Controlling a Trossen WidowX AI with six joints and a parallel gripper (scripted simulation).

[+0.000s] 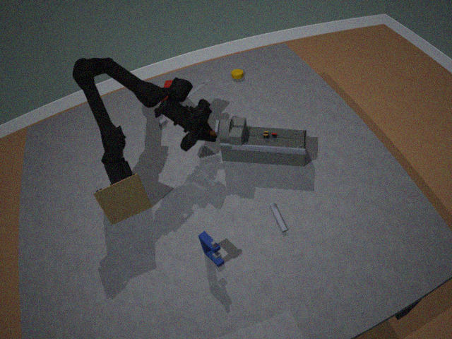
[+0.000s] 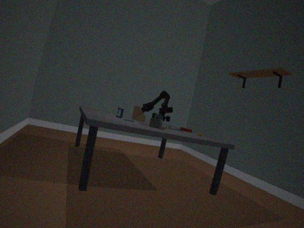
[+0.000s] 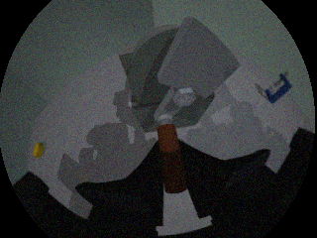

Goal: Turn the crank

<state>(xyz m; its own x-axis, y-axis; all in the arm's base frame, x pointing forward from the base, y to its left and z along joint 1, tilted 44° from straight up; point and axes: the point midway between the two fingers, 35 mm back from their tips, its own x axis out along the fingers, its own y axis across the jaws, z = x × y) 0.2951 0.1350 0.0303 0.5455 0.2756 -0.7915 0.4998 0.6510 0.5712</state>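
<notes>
Wrist view, handle (image 3: 169, 141) gripped, marks hidden

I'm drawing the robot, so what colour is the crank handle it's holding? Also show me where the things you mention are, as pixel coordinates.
The crank handle (image 3: 168, 144) is reddish-brown, showing best in the wrist view.
</notes>
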